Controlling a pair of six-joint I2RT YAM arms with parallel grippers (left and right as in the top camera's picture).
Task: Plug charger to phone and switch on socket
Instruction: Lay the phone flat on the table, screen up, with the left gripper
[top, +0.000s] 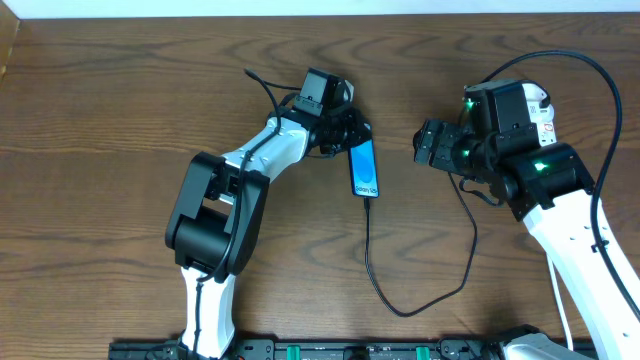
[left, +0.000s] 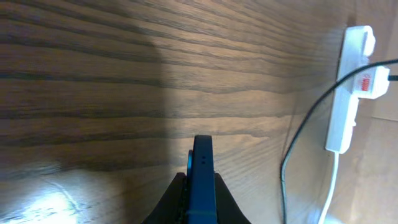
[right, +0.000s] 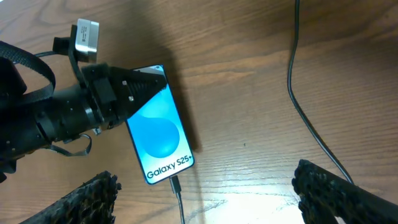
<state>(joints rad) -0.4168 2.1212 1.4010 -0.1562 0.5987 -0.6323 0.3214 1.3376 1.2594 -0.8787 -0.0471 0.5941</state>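
Left wrist: slim black-edged smartphone with cyan screen is edge-on, its lower part cut by the frame bottom. Red switch marking on the white elongated plastic power strip is too blurred to read. The strip's white cord and the thin black charger cable both run out of frame.
Overhead: strip mostly hidden under the right arm. Left gripper covers the phone's top end.
Right wrist: right gripper fingers blurred and clipped at the bottom. Can't tell if the small black plug tip is fully seated.
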